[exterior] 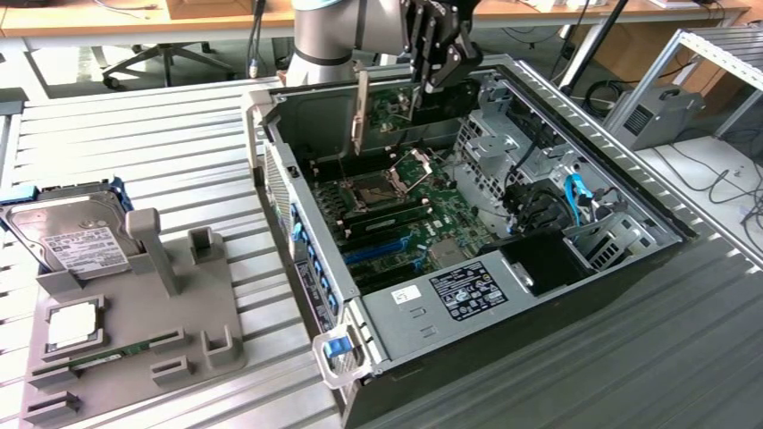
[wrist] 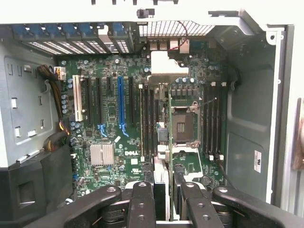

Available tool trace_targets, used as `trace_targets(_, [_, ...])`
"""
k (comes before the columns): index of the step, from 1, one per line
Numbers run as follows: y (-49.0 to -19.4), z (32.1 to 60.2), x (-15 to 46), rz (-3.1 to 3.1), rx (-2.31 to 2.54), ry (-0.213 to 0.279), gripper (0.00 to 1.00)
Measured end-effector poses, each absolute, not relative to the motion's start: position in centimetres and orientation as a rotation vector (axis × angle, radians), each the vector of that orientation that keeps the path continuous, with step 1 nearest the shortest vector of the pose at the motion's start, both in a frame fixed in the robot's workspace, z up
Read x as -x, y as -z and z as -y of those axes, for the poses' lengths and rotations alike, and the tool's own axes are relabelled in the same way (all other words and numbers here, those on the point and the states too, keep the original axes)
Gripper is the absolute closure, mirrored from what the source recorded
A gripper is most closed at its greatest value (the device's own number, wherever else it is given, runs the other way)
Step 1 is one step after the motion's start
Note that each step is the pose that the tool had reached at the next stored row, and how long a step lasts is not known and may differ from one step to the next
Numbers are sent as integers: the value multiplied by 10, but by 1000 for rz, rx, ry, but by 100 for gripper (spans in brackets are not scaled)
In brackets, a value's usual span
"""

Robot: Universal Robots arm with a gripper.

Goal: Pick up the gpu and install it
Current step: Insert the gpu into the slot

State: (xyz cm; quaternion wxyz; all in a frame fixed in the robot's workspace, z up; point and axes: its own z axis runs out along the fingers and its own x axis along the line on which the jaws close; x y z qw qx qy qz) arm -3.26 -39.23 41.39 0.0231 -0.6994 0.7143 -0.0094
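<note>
The gpu (exterior: 361, 116) hangs upright over the open computer case (exterior: 298, 268), its long silver end bracket pointing down towards the motherboard (exterior: 406, 210). My gripper (exterior: 431, 76) is shut on the card's top edge, above the far end of the case. In the wrist view the fingers (wrist: 141, 204) flank the thin edge of the gpu (wrist: 160, 178), and I look straight down onto the motherboard (wrist: 109, 142) with its blue expansion slot (wrist: 120, 102) and the processor socket (wrist: 183, 126).
A grey holder (exterior: 179, 331) on the exterior view's left carries a silver hard drive (exterior: 71, 237), a processor (exterior: 71, 322) and a memory stick (exterior: 107, 362). Inside the case sit drive cages (exterior: 513, 143), cables (exterior: 573, 192) and a black power supply (exterior: 542, 264).
</note>
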Motion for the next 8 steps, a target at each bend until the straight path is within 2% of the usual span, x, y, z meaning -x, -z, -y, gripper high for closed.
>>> trace_targets(8, [-418, 392, 33, -2210, 2164, 32, 73])
